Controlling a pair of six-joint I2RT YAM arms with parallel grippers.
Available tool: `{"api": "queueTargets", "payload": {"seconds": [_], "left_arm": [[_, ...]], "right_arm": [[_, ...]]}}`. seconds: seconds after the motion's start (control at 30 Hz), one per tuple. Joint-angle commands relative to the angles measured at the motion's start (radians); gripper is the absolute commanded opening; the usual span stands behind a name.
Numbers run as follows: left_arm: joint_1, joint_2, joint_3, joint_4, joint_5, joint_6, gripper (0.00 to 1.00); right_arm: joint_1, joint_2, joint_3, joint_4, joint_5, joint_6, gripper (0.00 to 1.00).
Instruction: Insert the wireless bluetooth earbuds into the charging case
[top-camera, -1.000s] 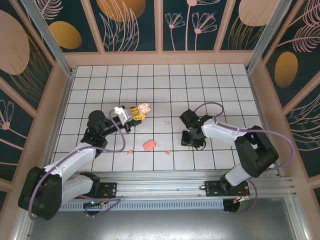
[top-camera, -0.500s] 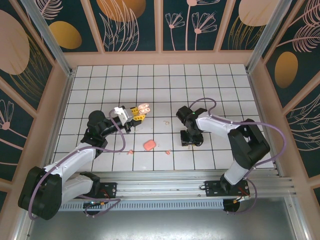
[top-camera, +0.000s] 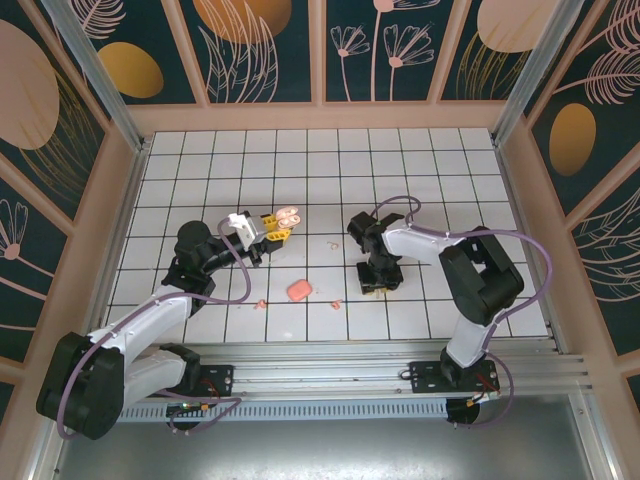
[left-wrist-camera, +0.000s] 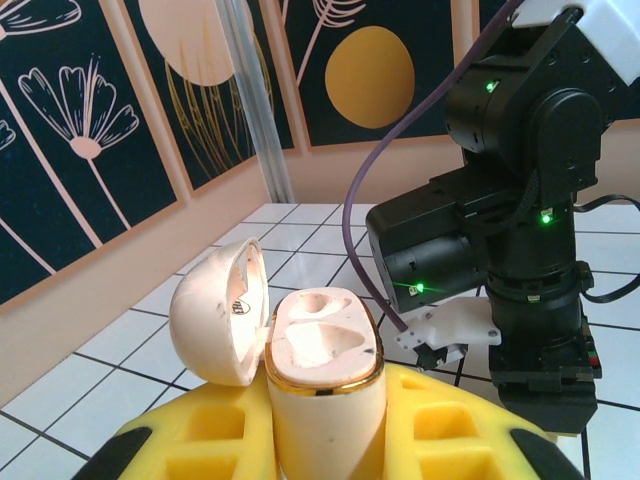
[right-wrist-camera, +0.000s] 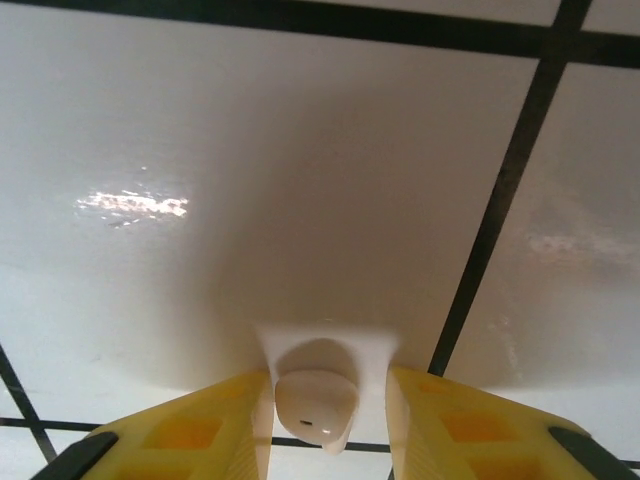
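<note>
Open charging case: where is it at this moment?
The open case sits clamped in the left gripper, lid open, left of centre over the tiled table.

White gridded table (top-camera: 450, 160), small pink case (top-camera: 298, 290) near front, tiny earbuds (top-camera: 262, 302) scattered

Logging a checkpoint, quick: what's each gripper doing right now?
Left gripper: closed on the open case.
Right gripper: straddles an earbud at the floor; whether it grips cannot be told.
</note>
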Motion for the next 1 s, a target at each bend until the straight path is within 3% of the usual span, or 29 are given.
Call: {"api": "queueTargets", "payload": {"seconds": [0.0, 0.57, 0.97], "left_arm": [[-0.006, 0.005, 0.006, 0.017, 0.007, -0.019, 0.16], [-0.005, 0.011, 0.004, 0.026, 0.003, -0.028, 0.16], [-0.005, 0.037, -0.008, 0.063, -0.006, -0.067, 0.15]], "right_arm": [[0.005, 0.024, 0.019, -0.010, -0.008, -0.021, 0.33], [0.002, -0.029, 0.006, 0.043, 0.022, 0.009, 0.23], [0.038, -0.239, -0.063, 0.356, 0.048, 0.218, 0.23]]}}
